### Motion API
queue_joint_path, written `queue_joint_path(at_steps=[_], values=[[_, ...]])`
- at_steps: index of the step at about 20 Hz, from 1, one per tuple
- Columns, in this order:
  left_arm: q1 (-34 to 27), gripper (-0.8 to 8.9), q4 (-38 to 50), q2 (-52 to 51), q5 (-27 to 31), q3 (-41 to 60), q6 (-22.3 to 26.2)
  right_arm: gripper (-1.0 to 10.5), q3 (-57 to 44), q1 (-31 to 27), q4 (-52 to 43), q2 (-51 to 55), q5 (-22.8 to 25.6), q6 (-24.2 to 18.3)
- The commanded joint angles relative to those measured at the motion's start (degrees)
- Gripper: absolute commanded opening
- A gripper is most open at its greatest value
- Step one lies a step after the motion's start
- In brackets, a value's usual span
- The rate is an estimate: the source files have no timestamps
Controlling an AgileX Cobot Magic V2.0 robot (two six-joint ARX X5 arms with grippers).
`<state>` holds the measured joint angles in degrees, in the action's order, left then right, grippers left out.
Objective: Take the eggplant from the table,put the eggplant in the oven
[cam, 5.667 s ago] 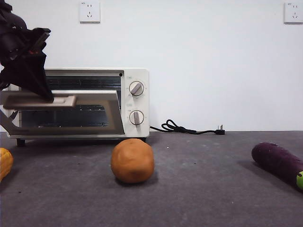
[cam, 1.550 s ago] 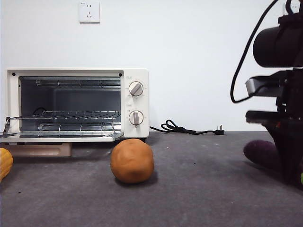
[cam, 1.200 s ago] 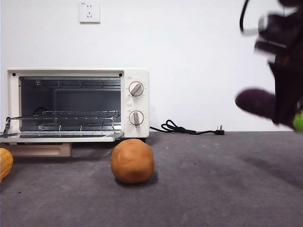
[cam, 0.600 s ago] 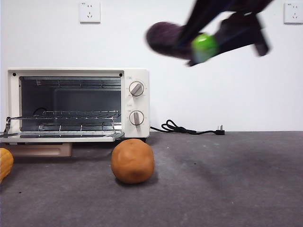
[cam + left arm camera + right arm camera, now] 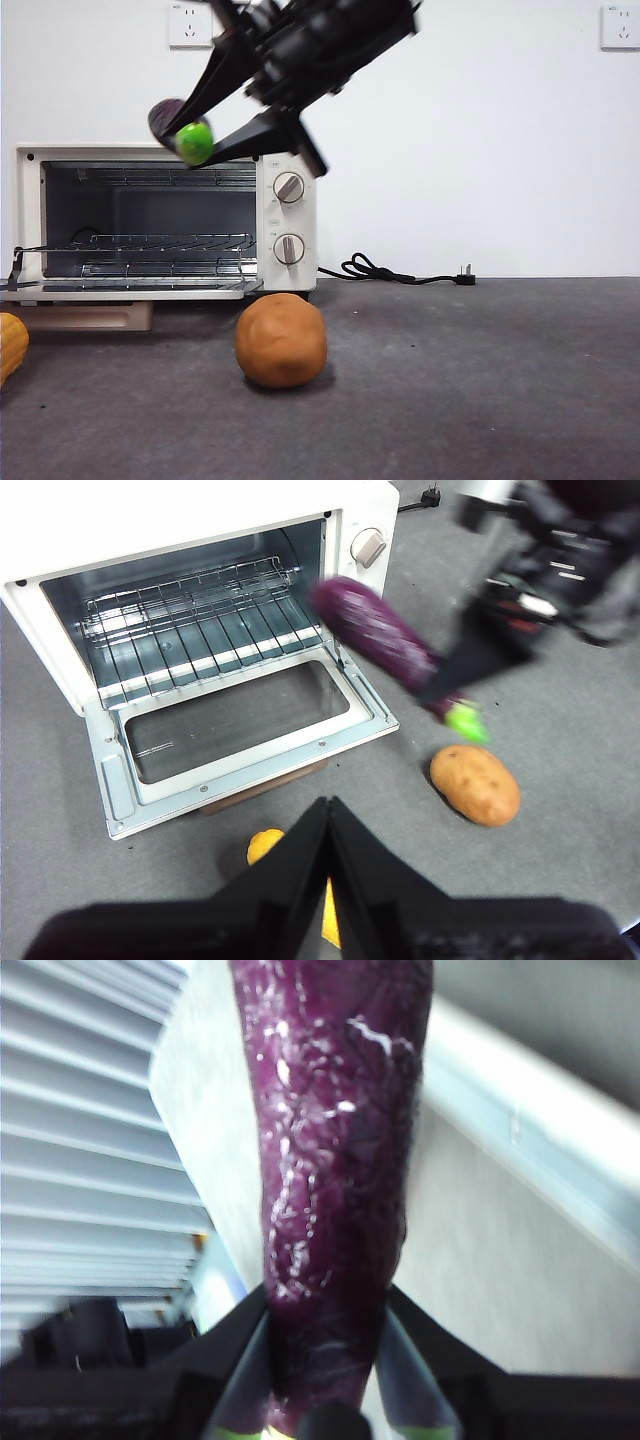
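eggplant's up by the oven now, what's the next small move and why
Probably lower the right gripper and ease the eggplant tip-first into the oven. The eggplant is clamped near its green stem end, held in the air near the top of the opening; the door lies fully open and the wire rack is bare. The left gripper waits, shut.

One eggplant (image 5: 170,118) – one oven (image 5: 160,220)

Right gripper (image 5: 205,110) raised, fingers clamped; left gripper (image 5: 328,825) closed.
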<state>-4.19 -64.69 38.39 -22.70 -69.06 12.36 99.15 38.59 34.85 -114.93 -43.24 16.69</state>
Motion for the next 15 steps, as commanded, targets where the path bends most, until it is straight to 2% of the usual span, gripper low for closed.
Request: queue_joint_path(at_steps=[1,5,8,10,13,15], values=[[-0.1,-0.06,0.5,-0.1,-0.2,0.1,-0.4,-0.1,6.3,0.0,-1.7,-6.0,-2.9,5.5],[-0.1,-0.06,0.5,-0.1,-0.2,0.1,-0.4,-0.1,15.6,0.0,-7.5,-14.6,-6.6,15.3],[-0.1,-0.06,0.5,-0.1,-0.2,0.1,-0.4,-0.1,18.4,-0.1,-14.6,-18.8,-8.0,24.5],[-0.1,-0.06,0.5,-0.1,-0.2,0.1,-0.4,-0.1,18.8,-0.1,-17.2,-20.4,-7.9,28.3],[-0.1,-0.06,0.5,-0.1,-0.2,0.1,-0.4,-0.1,18.8,-0.1,-18.6,-21.9,-7.4,30.4],[-0.1,-0.06,0.5,-0.1,-0.2,0.1,-0.4,-0.1,18.8,-0.5,-19.1,-22.1,-2.8,33.6]])
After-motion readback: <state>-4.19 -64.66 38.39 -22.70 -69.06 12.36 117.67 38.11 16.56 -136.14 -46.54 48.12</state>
